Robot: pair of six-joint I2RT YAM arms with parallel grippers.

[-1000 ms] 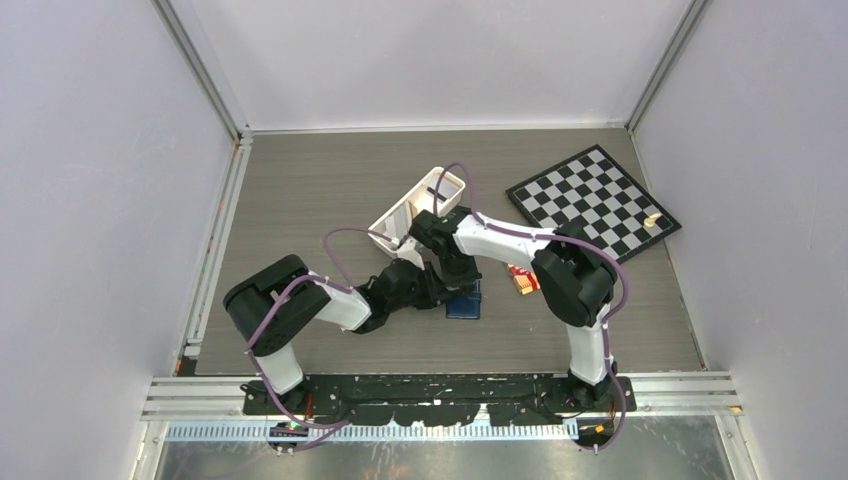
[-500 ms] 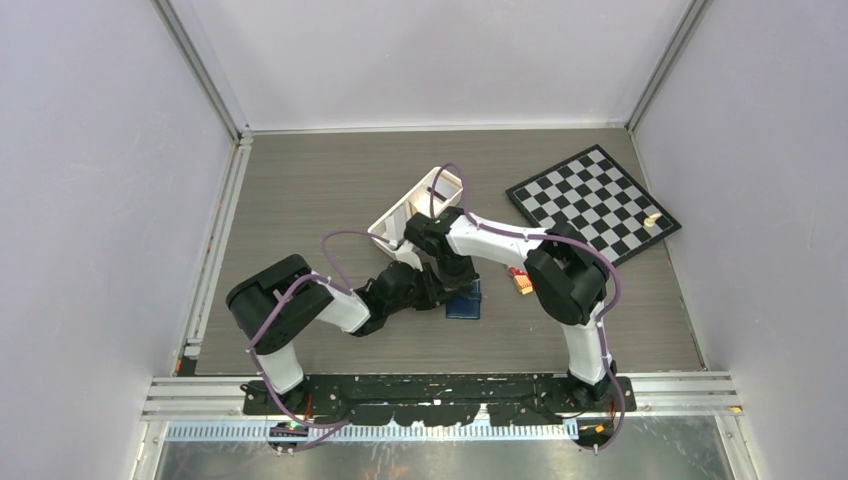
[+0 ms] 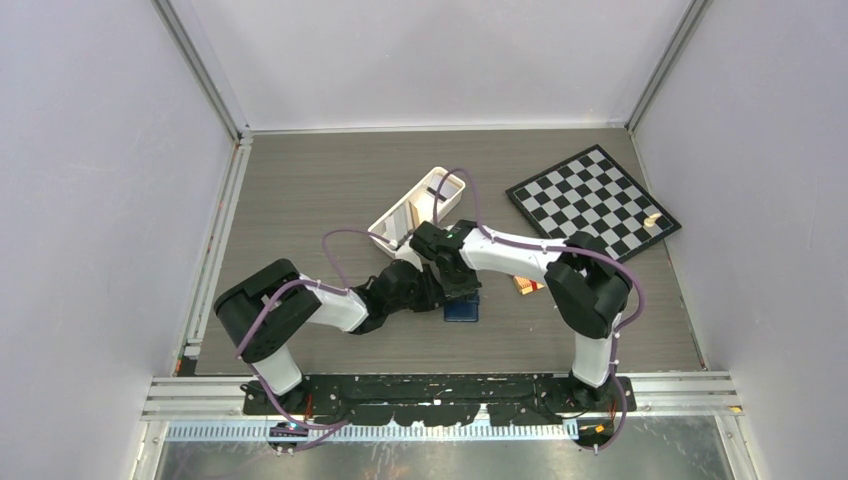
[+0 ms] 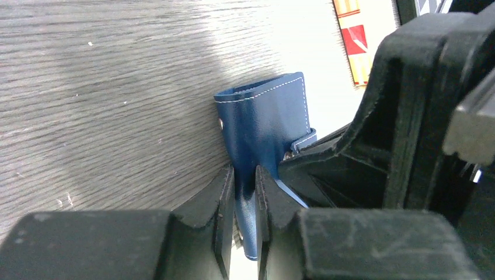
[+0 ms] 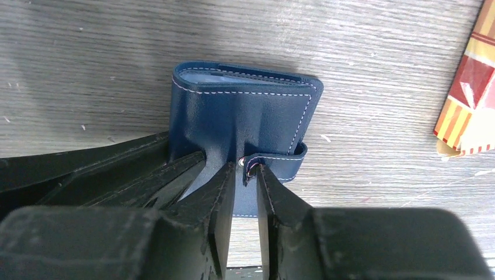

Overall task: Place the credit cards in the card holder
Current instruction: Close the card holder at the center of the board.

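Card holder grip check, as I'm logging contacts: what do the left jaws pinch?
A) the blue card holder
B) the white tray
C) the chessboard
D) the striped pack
A: in the left wrist view the left gripper has its jaws closed on a flap of the blue card holder.

card holder (image 3: 462, 311) mostly hidden from above, striped pack (image 5: 470, 99) seemingly half cut off at edge
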